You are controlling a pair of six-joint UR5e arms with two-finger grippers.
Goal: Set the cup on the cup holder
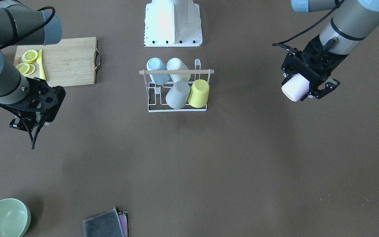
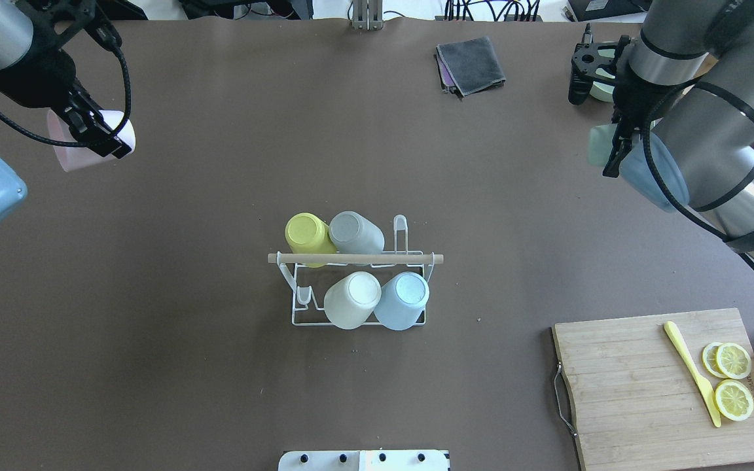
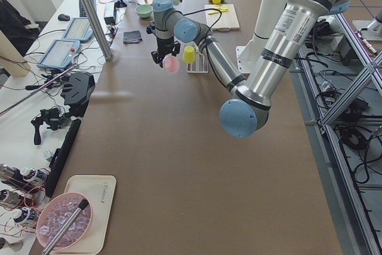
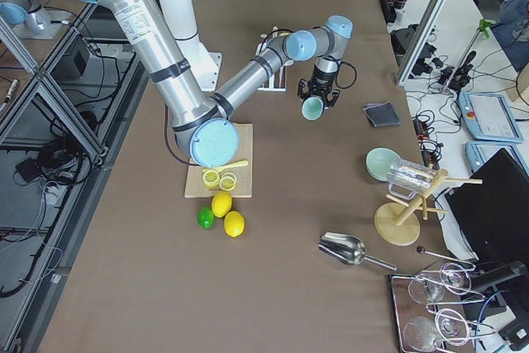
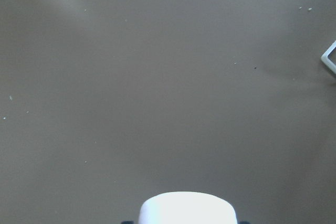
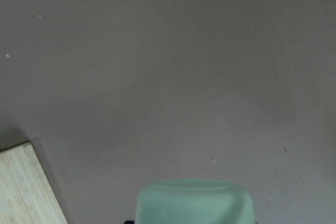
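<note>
The white wire cup holder (image 1: 176, 71) with a wooden rod handle stands mid-table, also in the overhead view (image 2: 351, 259). It holds a blue (image 1: 157, 70), a cream (image 1: 178, 69), a grey (image 1: 178, 94) and a yellow cup (image 1: 199, 93). My left gripper (image 1: 303, 89) is shut on a pink cup (image 1: 295, 87) and holds it tilted above the table, far to the rack's side (image 2: 89, 140). The cup's base shows in the left wrist view (image 5: 188, 208). My right gripper (image 1: 41, 123) is shut on a pale green cup (image 6: 194, 203), also seen in the overhead view (image 2: 599, 145), above bare table.
A wooden cutting board (image 1: 67, 61) with lemon slices (image 1: 28, 62) and a yellow knife (image 1: 40, 64) lies close to my right arm. A green bowl (image 1: 3, 219) and a folded grey cloth (image 1: 105, 223) sit at the table's far edge. The robot base (image 1: 173, 23) stands behind the rack.
</note>
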